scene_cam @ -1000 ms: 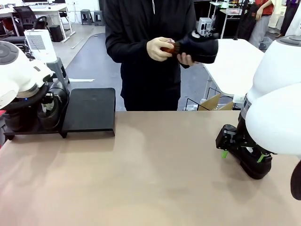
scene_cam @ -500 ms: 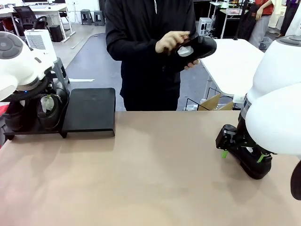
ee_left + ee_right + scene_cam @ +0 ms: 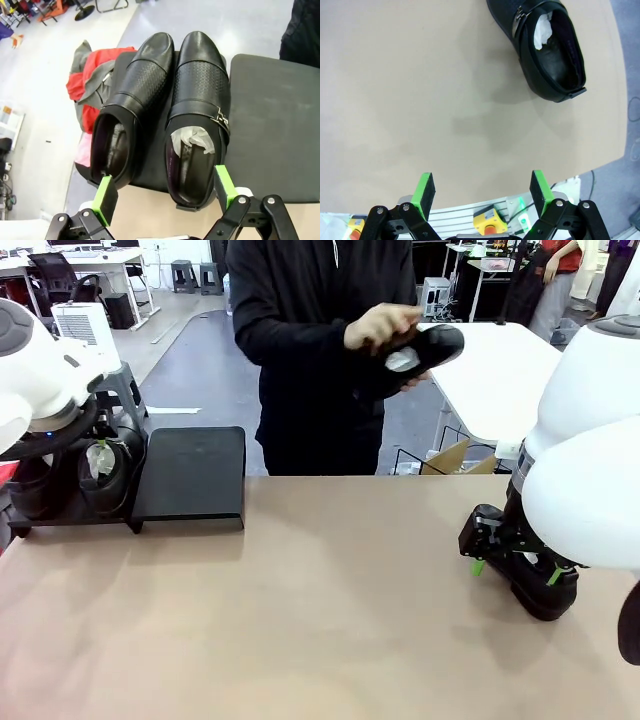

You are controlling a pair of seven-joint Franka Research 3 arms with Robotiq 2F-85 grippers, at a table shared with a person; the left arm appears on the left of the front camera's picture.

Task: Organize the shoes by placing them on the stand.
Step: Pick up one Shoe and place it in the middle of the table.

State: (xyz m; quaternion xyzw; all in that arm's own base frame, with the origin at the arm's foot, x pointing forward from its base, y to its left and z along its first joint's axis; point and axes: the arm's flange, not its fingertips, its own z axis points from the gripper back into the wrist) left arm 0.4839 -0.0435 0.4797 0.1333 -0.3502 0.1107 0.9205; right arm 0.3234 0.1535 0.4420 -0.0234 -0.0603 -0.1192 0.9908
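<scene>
1. Two green pads [image 3: 106, 194] of the left gripper [image 3: 165, 189] stand wide apart and clamp nothing. The claw hangs above the heel ends of a pair of shoes.
2. Just beyond it, the buckled shoe [image 3: 199, 107], with whitish paper in its mouth, and the plain shoe [image 3: 131, 107] lie side by side, toes pointing away. Both rest on one panel of the stand [image 3: 272, 125], and the stand's second panel lies next to them.
3. Seen from the front, the stand sits at the far left of the table [image 3: 300, 620], with the white left arm [image 3: 40, 360] above the pair.
4. The right gripper [image 3: 482, 192] is likewise spread open and holds nothing, its pads over plain tan tabletop.
5. A third shoe [image 3: 540, 45] lies flat on the table ahead of that claw, clear of the pads, with its buckle and paper stuffing showing. In the front view this shoe sits just beside the claw near the table's right edge.
6. Across the table, a person's hands [image 3: 380, 328] hold the fourth shoe [image 3: 425, 348] in the air at chest height, tilted.
</scene>
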